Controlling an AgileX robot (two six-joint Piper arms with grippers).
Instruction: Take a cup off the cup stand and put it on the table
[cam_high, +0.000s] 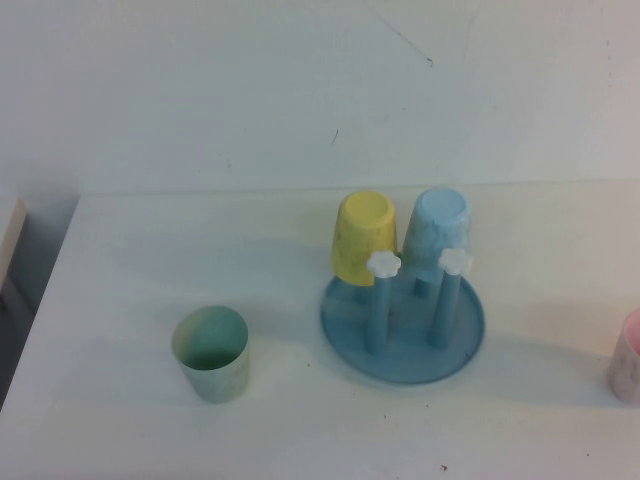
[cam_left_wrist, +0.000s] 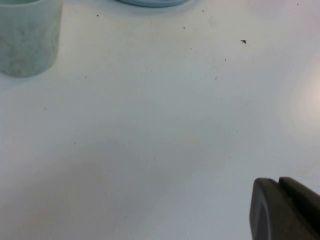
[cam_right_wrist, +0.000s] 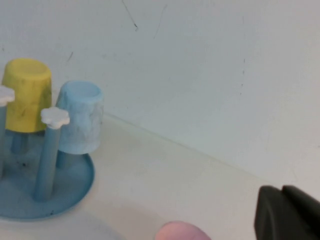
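The pale mint-green cup (cam_high: 211, 353) stands upright, mouth up, on the white table (cam_high: 130, 250), to the left of the blue cup stand (cam_high: 403, 330). Part of the cup (cam_left_wrist: 29, 36) also shows in the left wrist view. The stand carries two bare pegs with white flower knobs at its front. My left gripper (cam_left_wrist: 279, 187) hovers over bare tabletop, shut and holding nothing. My right gripper (cam_right_wrist: 281, 192) is shut and holds nothing, off to the right of the cup stand (cam_right_wrist: 45, 195). Neither gripper shows in the high view.
A yellow cup (cam_high: 364, 236) and a light blue cup (cam_high: 438, 234) hang upside down on the stand's rear pegs. A pink cup (cam_high: 628, 360) stands at the table's right edge. A white wall rises behind the table.
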